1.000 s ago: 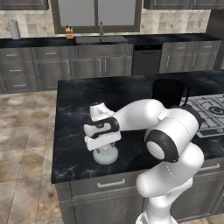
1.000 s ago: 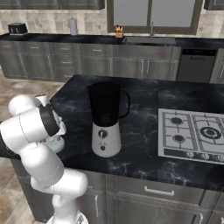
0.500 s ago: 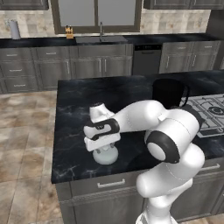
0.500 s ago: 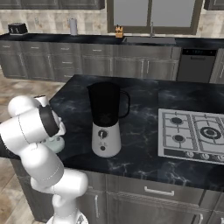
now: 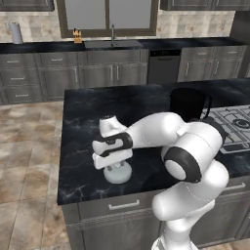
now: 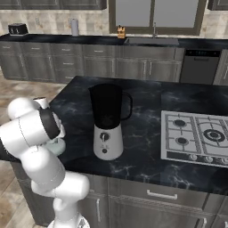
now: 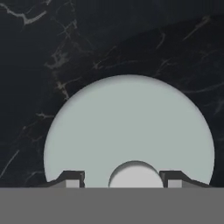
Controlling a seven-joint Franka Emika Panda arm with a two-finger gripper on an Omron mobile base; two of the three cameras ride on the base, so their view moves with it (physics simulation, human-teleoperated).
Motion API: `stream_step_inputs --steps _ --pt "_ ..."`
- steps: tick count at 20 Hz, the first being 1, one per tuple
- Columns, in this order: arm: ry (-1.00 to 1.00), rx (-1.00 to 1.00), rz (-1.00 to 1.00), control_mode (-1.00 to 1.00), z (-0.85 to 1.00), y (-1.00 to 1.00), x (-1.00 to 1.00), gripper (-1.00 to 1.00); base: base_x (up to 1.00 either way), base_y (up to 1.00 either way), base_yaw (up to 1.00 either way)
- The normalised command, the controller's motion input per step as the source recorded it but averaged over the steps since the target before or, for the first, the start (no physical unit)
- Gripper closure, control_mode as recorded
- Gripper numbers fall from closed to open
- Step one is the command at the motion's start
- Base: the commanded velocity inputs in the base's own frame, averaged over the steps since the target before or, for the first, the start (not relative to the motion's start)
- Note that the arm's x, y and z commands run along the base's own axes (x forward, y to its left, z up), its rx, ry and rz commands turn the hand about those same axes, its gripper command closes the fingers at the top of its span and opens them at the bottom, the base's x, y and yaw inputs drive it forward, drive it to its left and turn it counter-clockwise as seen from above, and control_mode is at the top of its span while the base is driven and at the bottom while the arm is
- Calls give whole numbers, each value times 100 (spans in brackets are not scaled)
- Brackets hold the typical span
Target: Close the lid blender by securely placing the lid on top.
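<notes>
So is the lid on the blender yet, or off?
Off. The lid lies flat on the dark counter under the gripper, whose fingertips sit either side of its knob. The blender stands apart, its jar top bare.

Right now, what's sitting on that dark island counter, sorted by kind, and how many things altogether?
Blenders: 1, the blender, dark jar on a white base, no lid on it.
Lids: 1, the lid, pale grey, lying on the counter under the gripper.
Stovetops: 1, the stovetop, set into the counter.
Total: 3.
</notes>
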Motion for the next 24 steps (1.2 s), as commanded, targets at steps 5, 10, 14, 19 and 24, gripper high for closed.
stream_step_inputs --steps 5,10,14,19,24 --pt "-12 9 0 -100 6 -12 -39 100 0 0 0" --pt "-16 1 0 -100 72 -15 -10 100 0 0 0" --pt "-18 0 0 -100 100 -22 0 100 0 0 0" --pt "-19 1 -4 -100 100 -39 -15 100 0 0 0" --pt "-20 4 -6 -100 100 -42 -28 100 0 0 0"
